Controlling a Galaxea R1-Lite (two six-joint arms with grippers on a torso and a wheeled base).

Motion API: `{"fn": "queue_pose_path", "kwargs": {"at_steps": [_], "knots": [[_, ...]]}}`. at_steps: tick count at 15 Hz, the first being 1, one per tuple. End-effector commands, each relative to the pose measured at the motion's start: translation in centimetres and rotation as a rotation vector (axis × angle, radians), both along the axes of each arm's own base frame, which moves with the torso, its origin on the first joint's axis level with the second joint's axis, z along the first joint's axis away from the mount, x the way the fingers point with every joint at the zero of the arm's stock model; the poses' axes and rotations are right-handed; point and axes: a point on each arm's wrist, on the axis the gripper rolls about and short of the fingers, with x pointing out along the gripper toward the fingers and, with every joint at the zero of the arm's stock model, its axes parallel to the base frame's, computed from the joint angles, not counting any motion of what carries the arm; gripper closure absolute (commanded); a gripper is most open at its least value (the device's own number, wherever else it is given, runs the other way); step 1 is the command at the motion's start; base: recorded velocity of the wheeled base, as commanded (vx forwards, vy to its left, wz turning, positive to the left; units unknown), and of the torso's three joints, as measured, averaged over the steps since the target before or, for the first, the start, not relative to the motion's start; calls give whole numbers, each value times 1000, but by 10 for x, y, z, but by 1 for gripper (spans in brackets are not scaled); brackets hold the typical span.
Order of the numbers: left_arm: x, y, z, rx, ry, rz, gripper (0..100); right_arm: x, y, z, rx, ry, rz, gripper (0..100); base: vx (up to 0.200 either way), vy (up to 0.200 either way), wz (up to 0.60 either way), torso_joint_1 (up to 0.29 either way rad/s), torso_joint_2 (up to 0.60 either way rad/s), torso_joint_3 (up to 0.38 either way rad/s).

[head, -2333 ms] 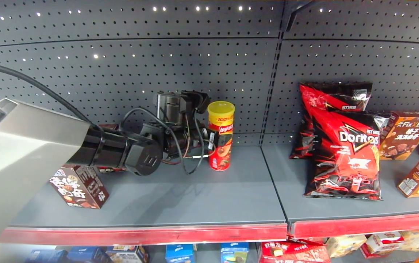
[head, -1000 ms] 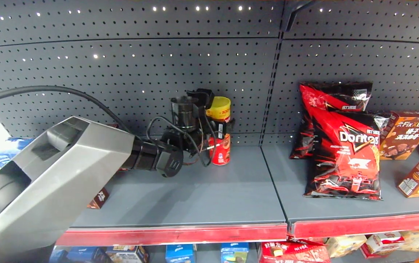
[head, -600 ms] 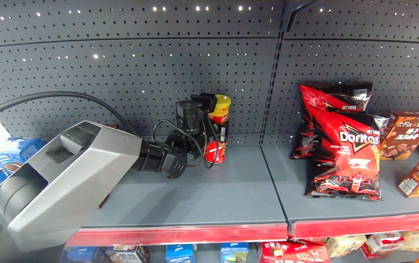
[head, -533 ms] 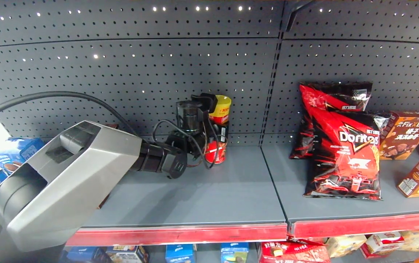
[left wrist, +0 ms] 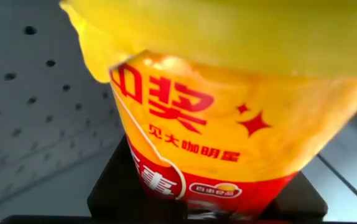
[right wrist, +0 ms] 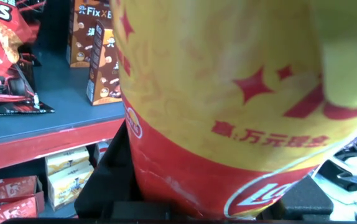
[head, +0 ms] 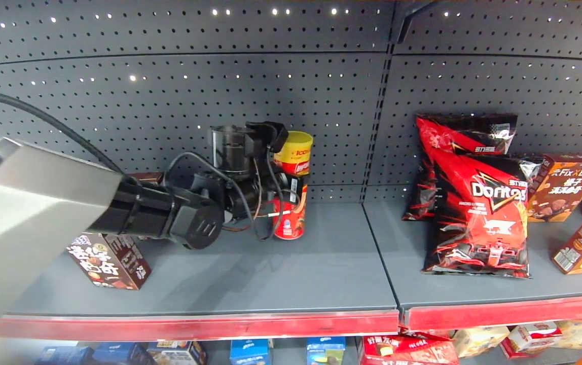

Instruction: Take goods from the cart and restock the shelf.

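The left gripper (head: 293,188) has its jaws closed on the can (head: 295,154) at mid-height. The can leans a little, its foot at or just above the shelf (head: 281,274), with the pegboard (head: 331,101) close behind the jaws. To do this well, square the can upright and seat its flat base fully. Then part the jaws and back straight out so nothing drags it over. It is a tall, stiff tube, glossy red and yellow with a yellow plastic lid, smooth and tippy on its narrow base. The right gripper (right wrist: 222,180) clasps a second can (right wrist: 228,87). Crinkly bags (head: 478,218) stand well beyond the left jaws.
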Motion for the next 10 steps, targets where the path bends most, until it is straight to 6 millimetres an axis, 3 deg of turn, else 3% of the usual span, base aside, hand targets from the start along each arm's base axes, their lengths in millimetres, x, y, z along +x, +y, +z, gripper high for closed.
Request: {"fn": "queue_pose_path", "kwargs": {"at_steps": [1,6,8,10], "knots": [[-53,25,49,-23,-21,-74,100,-7,1,-6,0,-16,0,100,0,0,0,0,0,0],[-126,36,79,-12,120,-397,100,-8,2,-3,18,-33,6,100,0,0,0,0,0,0],[-144,44,76,-7,201,-495,100,-9,2,-3,18,-36,6,100,0,0,0,0,0,0],[-146,47,60,8,221,-463,100,-9,2,-2,17,-41,5,100,0,0,0,0,0,0]]}}
